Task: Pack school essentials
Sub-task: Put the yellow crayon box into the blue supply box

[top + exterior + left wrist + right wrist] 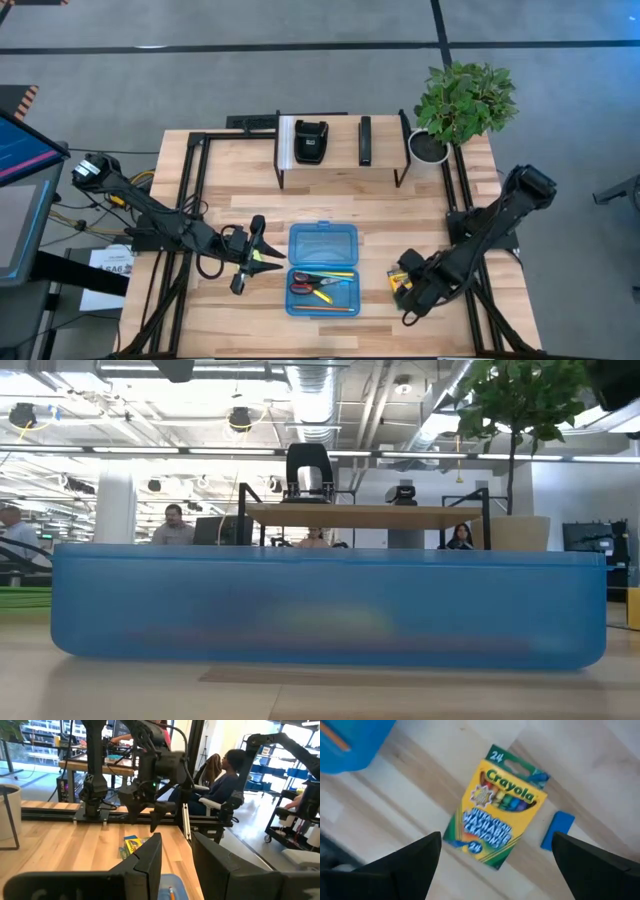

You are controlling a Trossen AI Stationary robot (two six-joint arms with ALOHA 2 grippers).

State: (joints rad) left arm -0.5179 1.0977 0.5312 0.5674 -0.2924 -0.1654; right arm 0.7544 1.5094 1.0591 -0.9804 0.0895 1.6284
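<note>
— Where is the crayon box (496,806) sitting?

— Flat on the table (480,190), toward its right edge near the front, just beside the blue eraser (557,830) and right of the blue case (322,268). The right gripper (412,290) is hovering over it, fingers spread wide, holding nothing.

— How would it handle?

— Light cardboard, I'm guessing — stiff enough, but crushable. Pinching across the narrow sides looks best.

— And the left gripper (252,256)?

— It's waiting left of the case, fingers partly open, with nothing between them.
</note>
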